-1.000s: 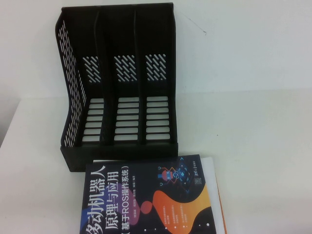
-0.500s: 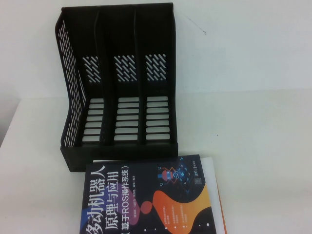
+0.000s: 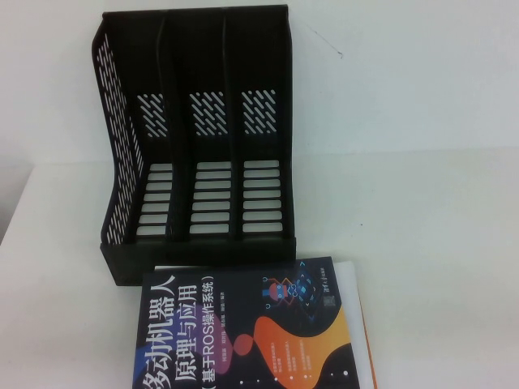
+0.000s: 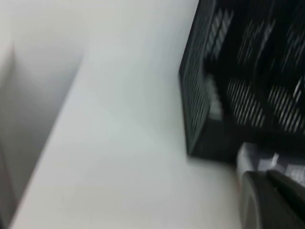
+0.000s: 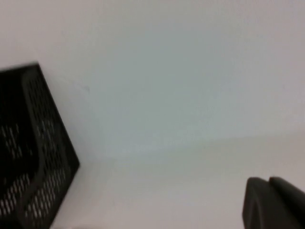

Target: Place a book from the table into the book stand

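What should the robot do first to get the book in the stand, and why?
Probably bring the left gripper toward the book. The book lies flat on the table in front of the stand, whose slots hold nothing. Neither the left nor the right gripper touches it; both sit off the high view.

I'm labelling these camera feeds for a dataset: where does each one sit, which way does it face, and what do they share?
High view: raised on the robot's side, angled down at the book stand, the book and the table; no arm shows.
Left wrist view: on the left arm, facing the stand's perforated side; left pincer at the frame's corner.
Right wrist view: on the right arm, facing stand and wall; right pincer at the corner.
All share the stand.
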### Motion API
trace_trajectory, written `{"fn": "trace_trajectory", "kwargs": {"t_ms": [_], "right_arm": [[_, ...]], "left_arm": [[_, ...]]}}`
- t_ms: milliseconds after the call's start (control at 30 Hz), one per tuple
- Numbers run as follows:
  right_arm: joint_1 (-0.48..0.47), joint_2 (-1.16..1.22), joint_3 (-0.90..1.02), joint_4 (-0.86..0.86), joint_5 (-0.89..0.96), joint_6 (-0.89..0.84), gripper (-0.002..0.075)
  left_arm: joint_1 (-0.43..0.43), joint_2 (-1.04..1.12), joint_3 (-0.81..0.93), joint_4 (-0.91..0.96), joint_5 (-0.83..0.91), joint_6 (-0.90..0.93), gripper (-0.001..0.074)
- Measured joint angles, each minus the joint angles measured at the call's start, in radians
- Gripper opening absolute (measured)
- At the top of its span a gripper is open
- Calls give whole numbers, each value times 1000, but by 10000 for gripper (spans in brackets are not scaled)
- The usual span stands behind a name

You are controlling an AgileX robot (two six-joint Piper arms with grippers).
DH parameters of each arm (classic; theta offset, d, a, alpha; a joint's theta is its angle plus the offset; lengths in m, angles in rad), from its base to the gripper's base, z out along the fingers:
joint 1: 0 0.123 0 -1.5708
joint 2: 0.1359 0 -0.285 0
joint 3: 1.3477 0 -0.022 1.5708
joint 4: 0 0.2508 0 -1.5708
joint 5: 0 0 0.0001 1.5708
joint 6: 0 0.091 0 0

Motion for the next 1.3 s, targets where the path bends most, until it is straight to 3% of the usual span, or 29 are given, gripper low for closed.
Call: {"fn": "trace_trajectory", "kwargs": {"t_ms": [167,367,633,800,967,1167,1300], "right_arm": [[0,185,-185,66,362,-5,-1],[0,512,-330,260,505,-215,-1],[50,988,-376,663,406,-637,1],[255,1192,-385,726,257,-670,1],[416,1365,-460,738,182,-670,1],[446,1521,-561,738,163,-670,2],[446,1587,-612,738,157,-679,2]], "left_arm": [[0,201,-47,-26,84,-42,-4],[0,441,-131,-166,162,-9,-4],[0,709,-181,-579,208,362,-4],[0,812,-196,-755,213,514,-4],[0,865,-229,-793,245,538,-4],[27,870,-261,-796,249,546,-4],[158,879,-269,-797,269,578,-4]]}}
